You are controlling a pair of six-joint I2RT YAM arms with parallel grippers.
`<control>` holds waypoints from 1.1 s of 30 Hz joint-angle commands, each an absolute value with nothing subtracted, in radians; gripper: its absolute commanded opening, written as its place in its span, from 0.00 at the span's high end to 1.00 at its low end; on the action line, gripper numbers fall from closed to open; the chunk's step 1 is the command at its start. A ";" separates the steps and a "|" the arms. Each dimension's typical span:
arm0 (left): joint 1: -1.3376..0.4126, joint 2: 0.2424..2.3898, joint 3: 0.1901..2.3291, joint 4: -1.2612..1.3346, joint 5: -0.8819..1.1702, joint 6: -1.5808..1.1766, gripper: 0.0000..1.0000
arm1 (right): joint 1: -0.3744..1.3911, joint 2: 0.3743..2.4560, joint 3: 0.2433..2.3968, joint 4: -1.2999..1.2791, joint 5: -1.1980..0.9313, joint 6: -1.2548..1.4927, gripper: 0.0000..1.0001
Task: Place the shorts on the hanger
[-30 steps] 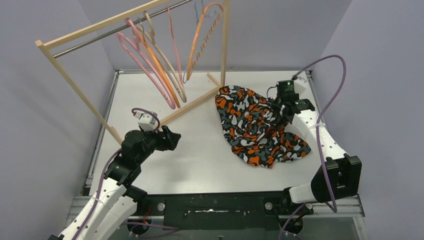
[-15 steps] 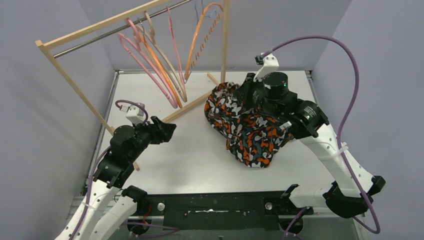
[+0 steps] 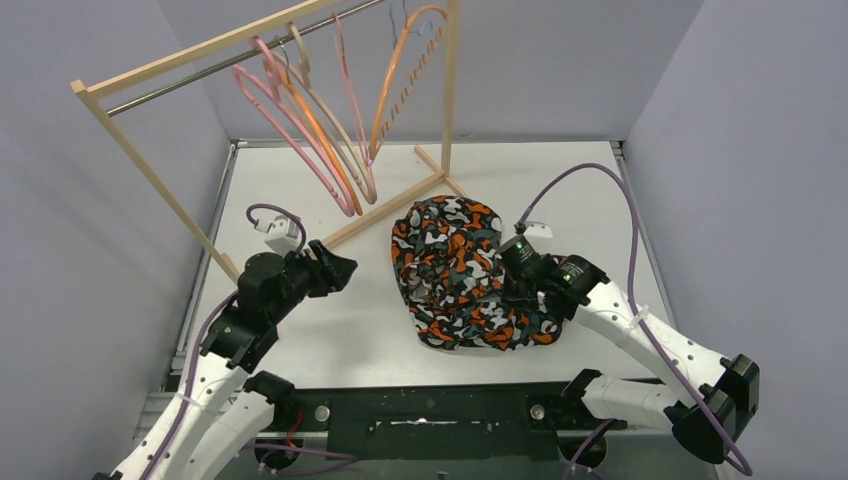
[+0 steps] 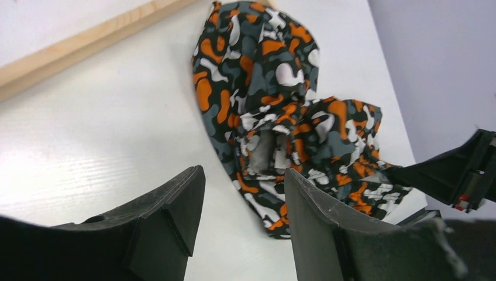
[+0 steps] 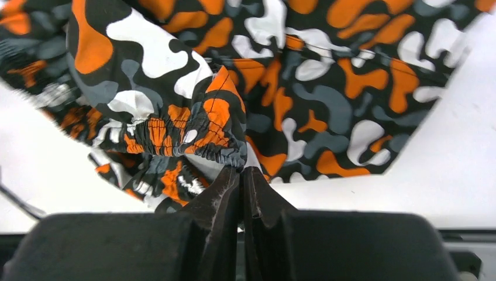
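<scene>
Pinching the shorts [image 5: 327, 88], the right claw [image 5: 240, 171] is clamped tight; the left claw [image 4: 243, 178] stands parted.

Your site is a robotics lab cell: plain lavender partition walls [image 3: 90, 280] box in your white desk [image 3: 370, 340], your white-and-black left arm [image 3: 215, 370] and right arm [image 3: 650, 340] mount on a black front rail [image 3: 430, 412], purple cables [image 3: 590, 166] exposed.

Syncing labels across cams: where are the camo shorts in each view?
Top external: shorts heaped at centre frame.
Left wrist: shorts from upper centre to the right side.
Right wrist: shorts fill the upper frame.
Shared landmark: the right end effector, shut on the gathered edge of the shorts, shows in all three.
</scene>
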State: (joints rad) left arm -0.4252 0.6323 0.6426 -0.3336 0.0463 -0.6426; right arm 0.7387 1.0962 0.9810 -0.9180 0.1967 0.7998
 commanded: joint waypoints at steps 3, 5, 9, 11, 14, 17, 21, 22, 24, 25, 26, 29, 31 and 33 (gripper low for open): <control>-0.439 0.705 0.559 -0.135 0.103 -0.701 0.50 | 0.717 1.069 1.013 -1.010 0.420 0.902 1.00; -0.455 0.741 0.532 -0.050 0.129 -0.715 0.51 | 0.708 1.059 1.008 -1.003 0.440 0.915 1.00; -0.533 0.813 0.479 0.123 0.108 -0.694 0.51 | 0.638 1.026 0.995 -0.970 0.427 0.904 1.00; -0.588 0.848 0.459 0.215 0.073 -0.650 0.51 | 0.601 1.007 0.984 -0.941 0.393 0.881 1.00; -0.679 0.915 0.439 0.352 0.023 -0.536 0.51 | 0.577 0.974 0.962 -0.891 0.340 0.850 1.00; -0.743 0.983 0.429 0.450 -0.013 -0.453 0.50 | 0.572 0.956 0.953 -0.862 0.313 0.837 1.00; -0.769 1.079 0.423 0.564 -0.034 -0.403 0.50 | 0.566 0.953 0.950 -0.856 0.298 0.825 1.00; -0.773 1.106 0.422 0.594 -0.028 -0.391 0.50 | 0.565 0.951 0.948 -0.856 0.296 0.824 1.00; -0.782 1.166 0.419 0.657 0.003 -0.365 0.49 | 0.563 0.944 0.944 -0.853 0.292 0.820 1.00; -0.785 1.200 0.418 0.689 0.024 -0.349 0.48 | 0.562 0.939 0.941 -0.852 0.287 0.818 1.00; -0.789 1.234 0.419 0.710 0.047 -0.321 0.46 | 0.561 0.934 0.939 -0.849 0.285 0.816 1.00; -0.800 1.322 0.416 0.784 0.077 -0.237 0.45 | 0.559 0.928 0.937 -0.840 0.271 0.810 1.00; -0.806 1.370 0.390 0.876 0.059 -0.211 0.45 | 0.557 0.930 0.939 -0.841 0.261 0.807 1.00; -0.810 1.418 0.375 0.946 0.032 -0.191 0.46 | 0.556 0.932 0.940 -0.841 0.254 0.805 1.00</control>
State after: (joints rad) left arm -0.7986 1.3594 0.4004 0.6937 0.0422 -0.2890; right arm 0.5636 0.9466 0.9401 -0.8879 0.2649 0.8200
